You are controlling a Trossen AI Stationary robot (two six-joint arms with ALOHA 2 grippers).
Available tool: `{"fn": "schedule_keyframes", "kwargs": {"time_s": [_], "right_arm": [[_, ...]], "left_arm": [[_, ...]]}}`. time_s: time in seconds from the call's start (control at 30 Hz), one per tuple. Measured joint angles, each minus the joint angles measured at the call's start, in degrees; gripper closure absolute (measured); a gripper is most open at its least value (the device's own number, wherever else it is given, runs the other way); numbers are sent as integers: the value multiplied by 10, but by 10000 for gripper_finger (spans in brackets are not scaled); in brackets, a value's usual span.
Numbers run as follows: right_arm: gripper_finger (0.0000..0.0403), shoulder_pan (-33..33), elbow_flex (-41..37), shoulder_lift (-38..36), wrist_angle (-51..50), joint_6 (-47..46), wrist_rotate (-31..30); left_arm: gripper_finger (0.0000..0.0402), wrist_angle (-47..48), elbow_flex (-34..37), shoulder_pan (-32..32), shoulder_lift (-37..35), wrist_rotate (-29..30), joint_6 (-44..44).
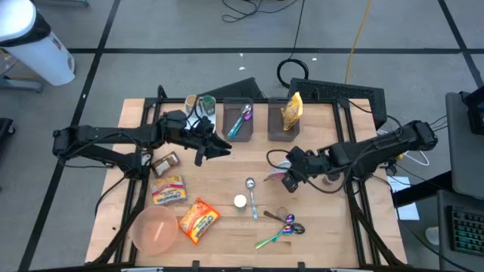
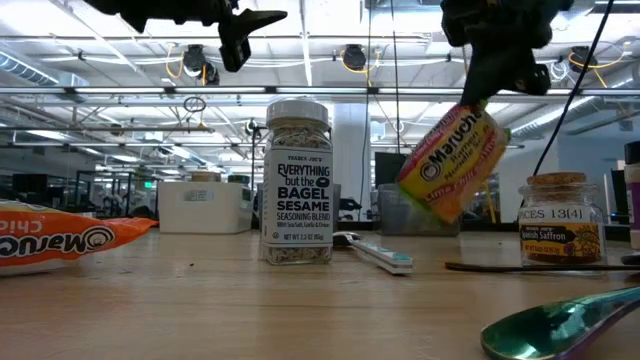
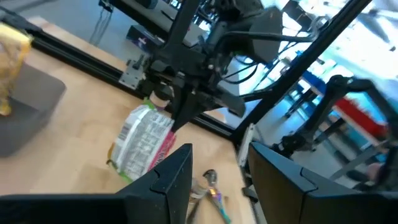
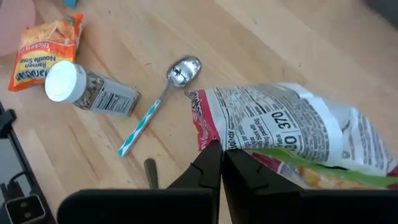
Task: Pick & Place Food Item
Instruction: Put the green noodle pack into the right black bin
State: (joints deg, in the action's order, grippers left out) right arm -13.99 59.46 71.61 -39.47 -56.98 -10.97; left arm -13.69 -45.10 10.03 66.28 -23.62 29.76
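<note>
Right claw (image 4: 219,163) pinched shut on ramen pack (image 4: 292,134) edge above desk (image 1: 227,174) just right of middle; light, crinkly, slippery: hold by seam.

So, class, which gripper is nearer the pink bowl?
Left. The left gripper hangs above the table, diagonally away from the pink bowl; the right gripper, holding a ramen packet, is farther across.

High: we look straight down on the whole table (image 1: 227,189).
Low: we sit at tabletop level, close behind the seasoning jar (image 2: 297,182), facing the room.
Left wrist: we face the right arm's ramen pack (image 3: 142,142).
Right wrist: close over that pack (image 4: 292,127), jar (image 4: 87,90) also shared.
</note>
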Motion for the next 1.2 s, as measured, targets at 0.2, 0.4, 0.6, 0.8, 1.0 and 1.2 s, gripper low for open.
{"fn": "schedule_keyframes", "kwargs": {"time_s": [0.2, 0.4, 0.6, 0.8, 1.0, 1.2], "right_arm": [[403, 40, 50, 0, -39, 80, 6], [403, 67, 87, 0, -42, 130, 7], [403, 92, 105, 0, -34, 113, -9], [403, 120, 105, 0, 20, 96, -25], [403, 149, 105, 0, 90, 96, -25], [403, 167, 105, 0, 151, 97, -23]], "left_arm": [[238, 89, -73, 16, 22, -19, -54], [238, 180, -165, 19, 83, -68, -98], [238, 261, -264, -1, 152, -48, -190], [238, 326, -356, -37, 206, 45, -282], [238, 355, -396, -59, 224, 135, -326], [238, 358, -397, -66, 224, 167, -336]]}}
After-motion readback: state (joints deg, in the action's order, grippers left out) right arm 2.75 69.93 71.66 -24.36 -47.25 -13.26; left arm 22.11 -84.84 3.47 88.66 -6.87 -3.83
